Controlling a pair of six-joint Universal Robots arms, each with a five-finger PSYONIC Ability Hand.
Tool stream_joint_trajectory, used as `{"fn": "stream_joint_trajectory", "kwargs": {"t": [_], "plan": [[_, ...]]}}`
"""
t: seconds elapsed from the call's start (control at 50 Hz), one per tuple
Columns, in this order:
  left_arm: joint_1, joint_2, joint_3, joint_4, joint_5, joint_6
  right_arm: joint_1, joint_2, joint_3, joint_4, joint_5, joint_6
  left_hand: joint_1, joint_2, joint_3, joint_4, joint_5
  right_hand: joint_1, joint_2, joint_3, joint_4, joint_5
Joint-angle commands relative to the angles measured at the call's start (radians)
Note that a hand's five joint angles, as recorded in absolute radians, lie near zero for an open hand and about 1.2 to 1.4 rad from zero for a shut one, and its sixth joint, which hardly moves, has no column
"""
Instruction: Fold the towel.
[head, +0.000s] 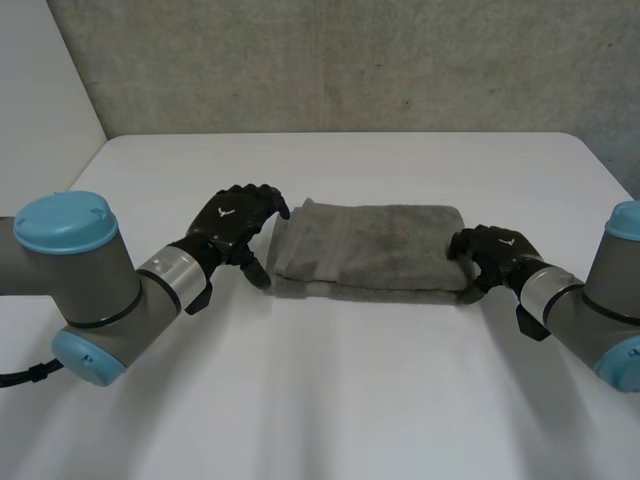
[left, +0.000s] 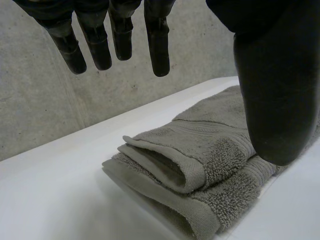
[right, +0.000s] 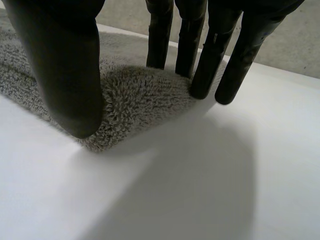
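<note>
A grey towel (head: 370, 245), folded into a thick oblong, lies across the middle of the white table (head: 340, 390). My left hand (head: 235, 225) hovers at its left end, open, with straight fingers (left: 157, 45) above the layered folds of the towel (left: 215, 145) and the thumb (left: 272, 100) over its near side. My right hand (head: 495, 250) is at the towel's right end. Its thumb (right: 65, 75) presses the near side of the rounded towel end (right: 135, 95) and its fingers (right: 205, 65) sit against the far side, so the end is gripped between them.
A grey concrete wall (head: 350, 60) stands behind the table's far edge. Bare white tabletop lies in front of the towel and to either side of it.
</note>
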Motion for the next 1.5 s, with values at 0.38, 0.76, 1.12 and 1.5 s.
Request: {"fn": "stream_joint_trajectory", "kwargs": {"t": [0.38,0.76,1.12,1.5], "plan": [[0.009,0.028,-0.001,-0.005,-0.007,-0.009,-0.074,-0.148,-0.023,0.118,-0.006,-0.12,-0.035,-0.033,-0.037,-0.042,-0.017,0.777,0.774,0.776,0.779,0.777],[0.003,0.071,0.005,-0.006,-0.009,-0.015,0.389,0.038,-0.397,0.285,0.019,-0.204,-0.038,-0.036,-0.04,-0.045,-0.019,0.777,0.774,0.776,0.779,0.777],[-0.023,0.007,0.137,-0.003,-0.009,-0.055,0.448,0.006,-0.396,0.287,0.215,-0.152,-0.029,-0.027,-0.031,-0.036,-0.011,-0.445,-0.448,-0.446,-0.443,-0.445],[-0.184,-0.254,0.327,-0.08,-0.098,-0.247,0.267,0.096,-0.492,0.355,0.176,0.033,0.021,0.023,0.019,0.014,0.039,-0.445,-0.448,-0.446,-0.443,-0.445]]}}
